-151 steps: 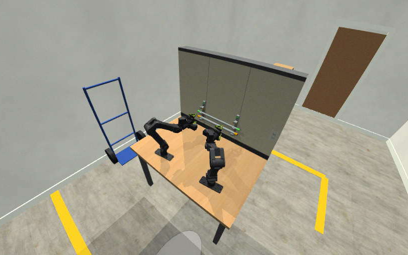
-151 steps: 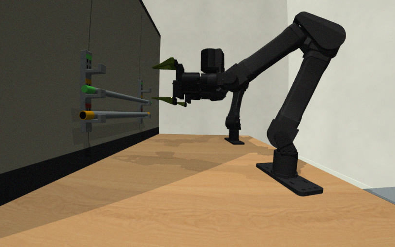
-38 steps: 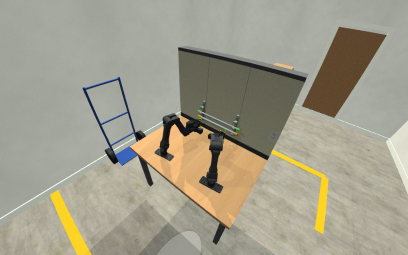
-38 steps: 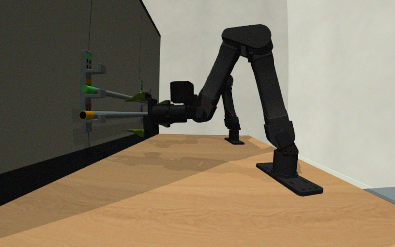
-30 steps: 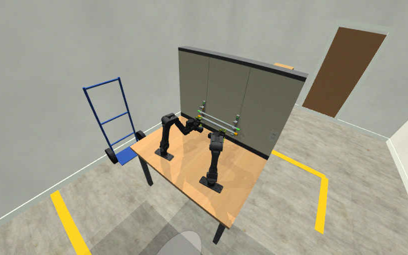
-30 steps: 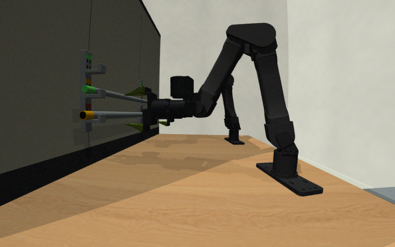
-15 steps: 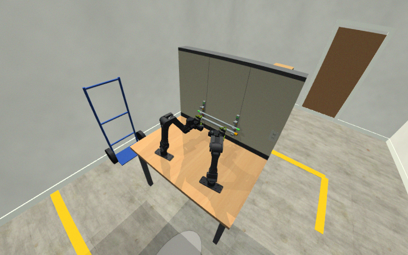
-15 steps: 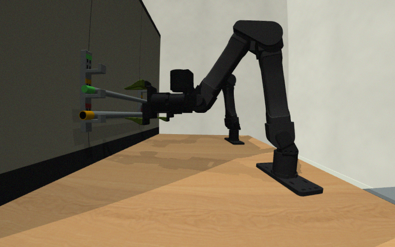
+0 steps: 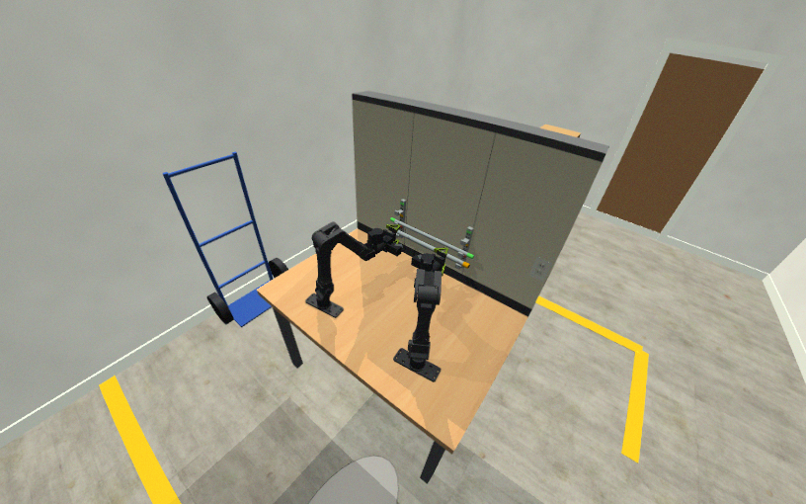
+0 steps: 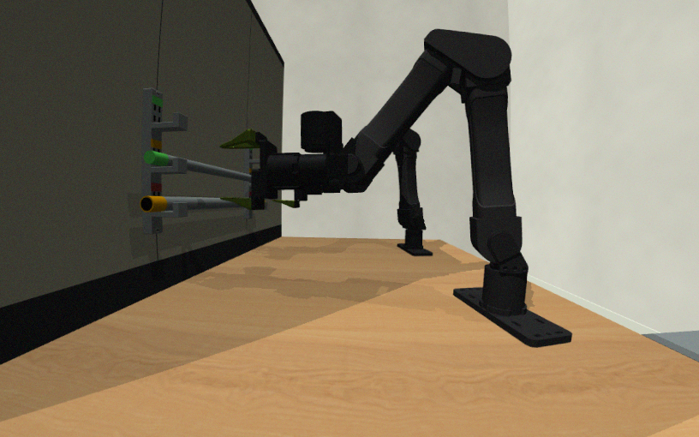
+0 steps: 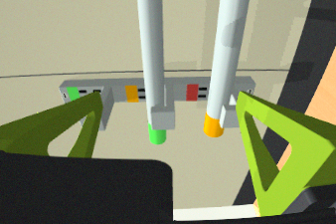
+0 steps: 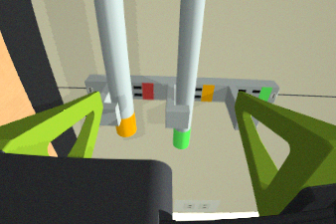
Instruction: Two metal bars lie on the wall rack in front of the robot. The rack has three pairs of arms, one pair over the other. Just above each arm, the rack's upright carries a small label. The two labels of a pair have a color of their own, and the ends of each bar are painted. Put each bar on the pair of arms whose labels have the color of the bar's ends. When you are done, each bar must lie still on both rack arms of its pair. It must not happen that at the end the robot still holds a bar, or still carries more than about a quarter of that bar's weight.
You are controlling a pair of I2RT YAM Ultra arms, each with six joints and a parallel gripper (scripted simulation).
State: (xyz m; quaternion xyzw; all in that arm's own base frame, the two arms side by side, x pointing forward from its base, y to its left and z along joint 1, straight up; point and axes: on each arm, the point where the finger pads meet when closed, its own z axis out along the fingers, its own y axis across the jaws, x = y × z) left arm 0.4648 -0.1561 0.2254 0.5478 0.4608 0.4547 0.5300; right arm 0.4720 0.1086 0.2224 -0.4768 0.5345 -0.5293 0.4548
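The green-ended bar [image 9: 431, 237] [image 10: 211, 169] [image 11: 151, 46] [image 12: 191, 46] lies on the middle pair of rack arms, with orange labels [image 11: 131, 94] [image 12: 208, 93]. The orange-ended bar [image 10: 194, 203] [image 11: 230, 46] [image 12: 116, 46] lies on the bottom pair, with red labels [image 11: 192, 93] [image 12: 148, 91]. The top pair, with green labels [image 10: 157, 101] [image 11: 73, 94] [image 12: 265, 94], is empty. My left gripper [image 10: 224, 172] [image 11: 169, 99] is open near the left rack upright [image 11: 176, 82]; my right gripper [image 12: 168, 99] is open near the right one [image 12: 224, 83]. Both bars show between each gripper's spread fingers, ungripped.
The panel [image 9: 537, 207] [image 10: 59, 163] stands upright behind the bars. The wooden table [image 9: 481, 338] [image 10: 368, 374] lies below, with both arm bases on it. A blue hand truck [image 9: 225, 233] stands on the floor beyond the table's left side.
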